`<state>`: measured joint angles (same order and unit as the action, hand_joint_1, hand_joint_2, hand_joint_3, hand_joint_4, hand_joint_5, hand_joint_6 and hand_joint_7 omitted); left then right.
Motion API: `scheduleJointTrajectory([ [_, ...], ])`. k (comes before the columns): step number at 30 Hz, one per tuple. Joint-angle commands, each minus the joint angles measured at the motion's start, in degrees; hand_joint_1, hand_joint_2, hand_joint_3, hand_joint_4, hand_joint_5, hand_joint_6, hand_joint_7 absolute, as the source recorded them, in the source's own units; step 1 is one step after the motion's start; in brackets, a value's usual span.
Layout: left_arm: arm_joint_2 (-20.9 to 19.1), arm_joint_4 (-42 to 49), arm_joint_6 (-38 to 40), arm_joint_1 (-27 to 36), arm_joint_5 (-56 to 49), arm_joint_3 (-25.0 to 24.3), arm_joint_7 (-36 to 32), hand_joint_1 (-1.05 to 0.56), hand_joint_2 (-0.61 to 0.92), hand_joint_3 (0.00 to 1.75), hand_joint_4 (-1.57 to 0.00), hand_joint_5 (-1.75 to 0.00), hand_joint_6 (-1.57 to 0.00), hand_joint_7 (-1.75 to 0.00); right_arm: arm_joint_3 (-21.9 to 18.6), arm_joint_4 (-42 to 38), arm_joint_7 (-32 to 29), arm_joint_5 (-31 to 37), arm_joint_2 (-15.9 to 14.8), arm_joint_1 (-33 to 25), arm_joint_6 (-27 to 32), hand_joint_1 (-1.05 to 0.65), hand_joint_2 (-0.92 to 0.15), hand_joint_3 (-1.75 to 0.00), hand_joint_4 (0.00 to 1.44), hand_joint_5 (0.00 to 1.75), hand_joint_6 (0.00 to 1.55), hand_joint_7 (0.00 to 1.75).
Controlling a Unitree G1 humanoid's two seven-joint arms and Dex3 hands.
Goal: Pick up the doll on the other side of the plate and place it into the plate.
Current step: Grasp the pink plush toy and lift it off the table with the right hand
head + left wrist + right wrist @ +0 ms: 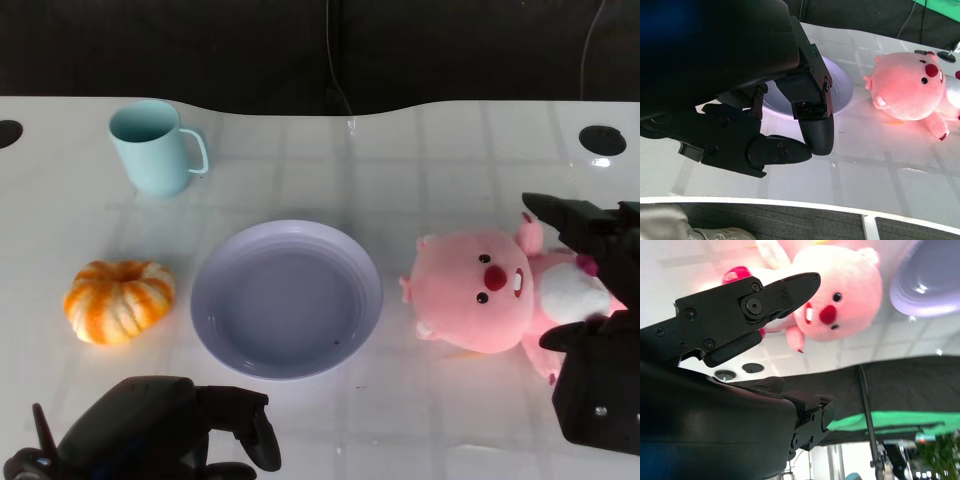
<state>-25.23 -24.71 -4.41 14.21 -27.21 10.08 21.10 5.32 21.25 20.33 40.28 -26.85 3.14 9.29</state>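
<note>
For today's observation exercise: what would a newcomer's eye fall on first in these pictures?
Most likely the bright pink plush doll with a red nose, lying on the white table to the right of the round lavender plate. The robot's black right hand is open beside the doll's body. On the plate's other side sits a striped orange pumpkin.
</note>
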Motion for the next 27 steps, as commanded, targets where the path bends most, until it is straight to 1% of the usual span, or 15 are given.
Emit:
scheduleJointTrajectory([
  [1, -0.4, -0.2, 0.0, -0.1, -0.5, 0.0, -0.5, -0.29, 0.92, 0.36, -0.66, -1.54, -0.75, -0.95, 0.9, -2.1, 3.3, 0.1, -1.7, 2.5, 2.0, -0.71, -0.85, 0.00, 0.05, 0.48, 0.13, 0.10],
  [3, -0.3, -0.3, 0.1, 0.0, -0.5, 0.0, -0.4, -0.29, 0.92, 0.36, -0.66, -1.55, -0.75, -0.95, 1.6, -4.1, 4.1, 0.0, -1.9, 3.7, 2.2, -0.70, -0.85, 0.00, 0.07, 0.47, 0.14, 0.09],
  [7, -0.5, -0.6, -0.1, 0.2, -0.4, -0.1, -0.3, -0.29, 0.92, 0.36, -0.66, -1.55, -0.74, -0.95, 3.7, -9.7, 3.0, 0.5, -2.3, 6.1, 0.6, -0.72, -0.86, 0.00, 0.13, 0.43, 0.19, 0.07],
  [10, -0.5, -0.6, -0.3, 0.4, -0.2, -0.2, -0.4, -0.29, 0.92, 0.36, -0.66, -1.54, -0.74, -0.95, 5.3, -15.1, 1.4, 0.8, -2.2, 8.2, -1.0, -0.71, -0.85, 0.00, 0.18, 0.40, 0.22, 0.06],
  [14, -0.6, -1.0, 0.1, 0.6, -0.5, -0.2, -0.2, -0.30, 0.92, 0.36, -0.65, -1.54, -0.74, -0.95, 8.0, -21.9, 1.2, 2.0, -1.8, 11.6, -0.8, -0.69, -0.87, 0.00, 0.28, 0.25, 0.26, 0.02],
  [20, -0.5, -1.5, 1.1, 0.8, -0.7, -0.2, 0.1, -0.31, 0.92, 0.37, -0.65, -1.53, -0.74, -0.95, 12.5, -32.9, -0.7, 4.1, -1.1, 17.2, -1.7, -0.72, -0.89, -0.01, 0.35, 0.18, 0.29, 0.02],
  [22, -0.5, -1.7, 1.3, 0.8, -0.8, -0.1, 0.1, -0.31, 0.92, 0.37, -0.65, -1.53, -0.74, -0.95, 14.4, -37.6, -2.4, 5.1, -0.8, 19.3, -2.8, -0.73, -0.90, -0.01, 0.40, 0.16, 0.32, 0.02],
  [23, -0.5, -1.6, 1.1, 0.8, -0.8, -0.1, -0.1, -0.31, 0.92, 0.37, -0.65, -1.53, -0.74, -0.95, 15.2, -39.6, -3.5, 5.4, -0.7, 20.1, -3.4, -0.74, -0.91, -0.01, 0.46, 0.17, 0.35, 0.02],
  [25, -0.6, -1.7, 0.9, 0.9, -1.0, 0.0, -0.2, -0.32, 0.92, 0.37, -0.65, -1.53, -0.74, -0.95, 16.8, -43.1, -5.3, 6.1, -0.4, 21.6, -4.4, -0.77, -0.92, -0.01, 0.54, 0.17, 0.38, 0.02],
  [27, -0.5, -1.9, 1.2, 1.0, -0.8, -0.1, 0.0, -0.31, 0.92, 0.37, -0.65, -1.53, -0.74, -0.95, 17.9, -45.9, -6.5, 6.3, -0.1, 23.0, -5.1, -0.77, -0.92, -0.02, 0.59, 0.17, 0.40, 0.03],
])
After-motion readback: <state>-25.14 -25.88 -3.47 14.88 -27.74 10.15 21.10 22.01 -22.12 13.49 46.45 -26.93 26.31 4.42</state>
